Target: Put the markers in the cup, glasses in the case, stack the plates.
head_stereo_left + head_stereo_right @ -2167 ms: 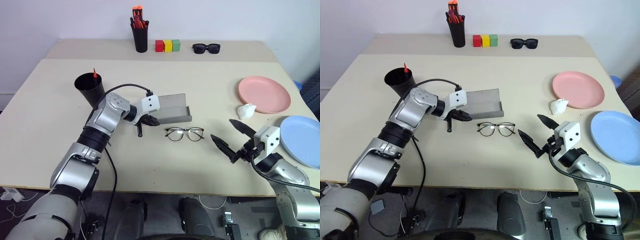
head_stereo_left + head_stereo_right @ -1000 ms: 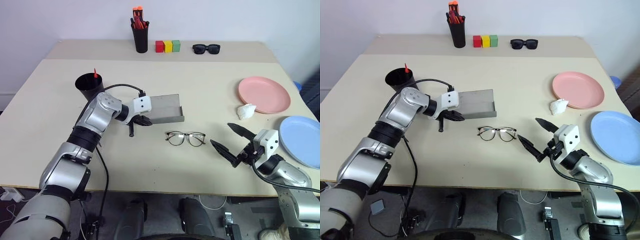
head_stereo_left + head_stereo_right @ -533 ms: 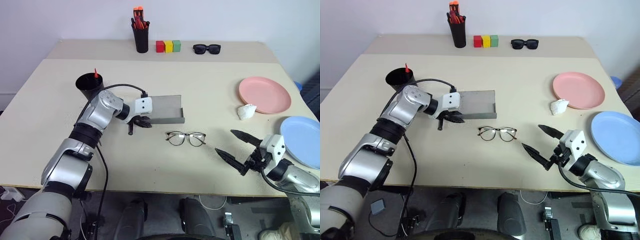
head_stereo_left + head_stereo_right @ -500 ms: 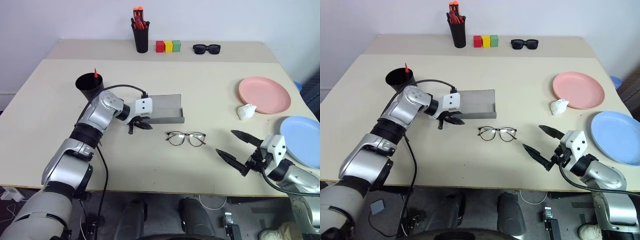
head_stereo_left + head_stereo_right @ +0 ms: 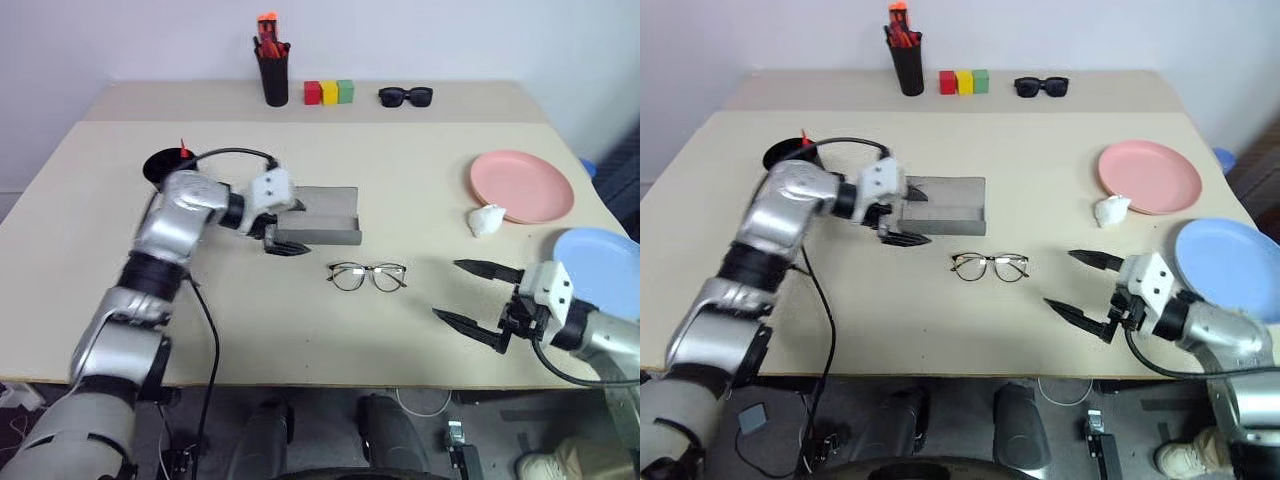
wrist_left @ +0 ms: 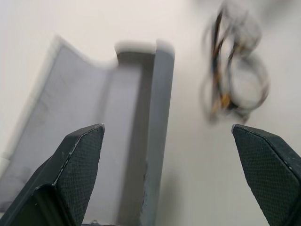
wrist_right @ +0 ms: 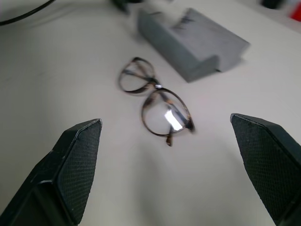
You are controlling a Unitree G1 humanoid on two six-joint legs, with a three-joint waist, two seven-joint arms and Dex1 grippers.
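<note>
Grey case (image 5: 318,225) lies open at table centre, lid back, with the left gripper (image 5: 282,233) at its 9 o'clock end, jaws spread wide and holding nothing. Glasses (image 5: 367,276) sit just off the case's 5 o'clock. Right gripper (image 5: 480,297), jaws wide apart and empty, hovers at the glasses' 4 o'clock. Cup (image 5: 165,166) with a red marker (image 5: 184,148) stands at the case's 10 o'clock. Pink plate (image 5: 521,186) and blue plate (image 5: 600,265) lie apart at 3 o'clock.

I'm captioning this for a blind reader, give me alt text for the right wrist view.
Thin dark wire-framed eyeglasses lie folded shut on a beige table, between the right gripper's wide-open black fingers. Beyond them sits an open grey oblong glasses case.
</note>
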